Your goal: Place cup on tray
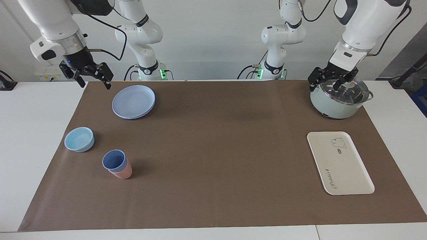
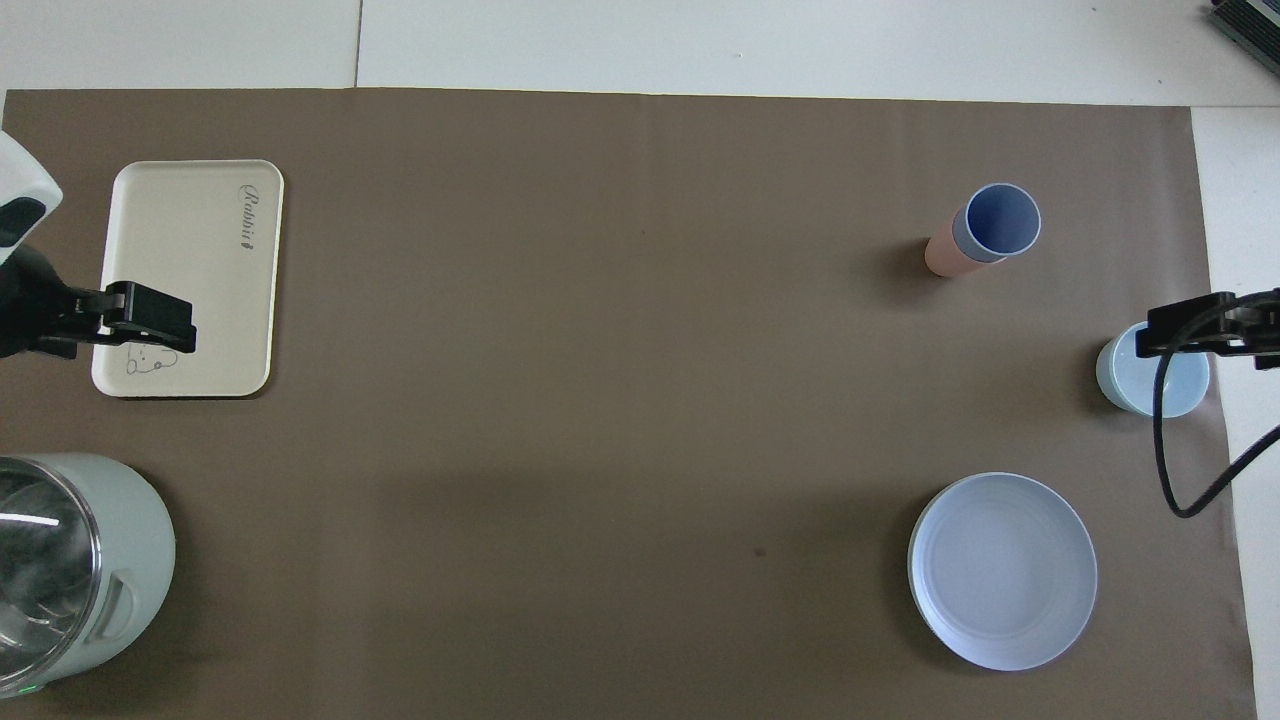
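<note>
One word, "Rabbit", is printed on the tray; the cup (nested in a pink cup) is left ungripped; fingers are spread on the left gripper and right gripper.

A periwinkle-blue cup, darker blue inside, sits nested in a pink cup. The tray is cream-white with grey cursive lettering. Pale blue bowl, lavender-blue plates, mint-green pot, brown mat.

cups 2: blue cup, pink cup | plates 2 | bowl 1 | tray 1 | pot 1
</note>
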